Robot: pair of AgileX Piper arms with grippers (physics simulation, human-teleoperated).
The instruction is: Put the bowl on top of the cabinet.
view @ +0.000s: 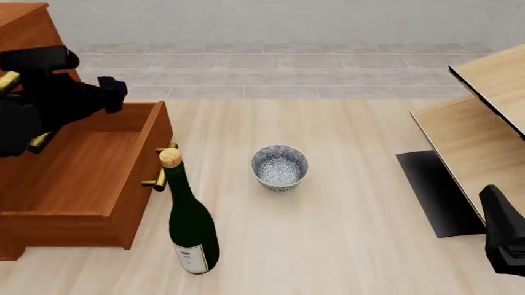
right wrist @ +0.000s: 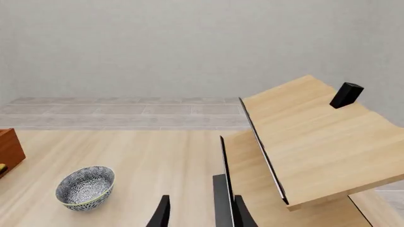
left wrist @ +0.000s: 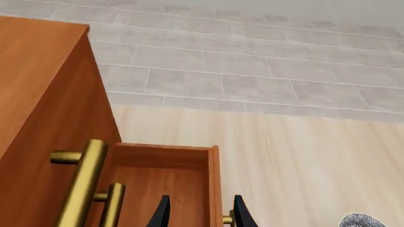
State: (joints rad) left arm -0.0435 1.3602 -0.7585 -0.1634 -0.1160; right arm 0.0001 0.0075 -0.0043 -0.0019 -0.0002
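a: near edge first. the wine bottle [view: 193, 230] stands upright closest to the arms, just nearer than the bowl and to its left side.

b: and the bowl [view: 279, 166]?

a: upright on the table [view: 345, 233], mouth up, nothing in it that i can see. it sits apart from everything. being round, it has no long axis to line up with.

b: which arm is nearer?

a: judging from the front view, the right gripper [right wrist: 199, 213] has the clearer line. in its wrist view the bowl [right wrist: 85, 187] lies ahead of the fingertips and off to one side. those fingers are spread, holding nothing.

b: left one?

a: the left gripper [left wrist: 200, 213] hangs over the open drawer [view: 90, 169] of the cabinet [view: 33, 37], farther back than the bowl and left of it. fingers parted, empty. only a sliver of the bowl [left wrist: 361, 221] shows at the frame corner there.

b: what does one view give that the others lack?

a: only the front view shows the bottle. the right wrist view, like the front view, shows the pale wood furniture [right wrist: 315, 142] close beside its fingers, which the reach toward the bowl must clear. the cabinet's top is mostly cut off in every view.
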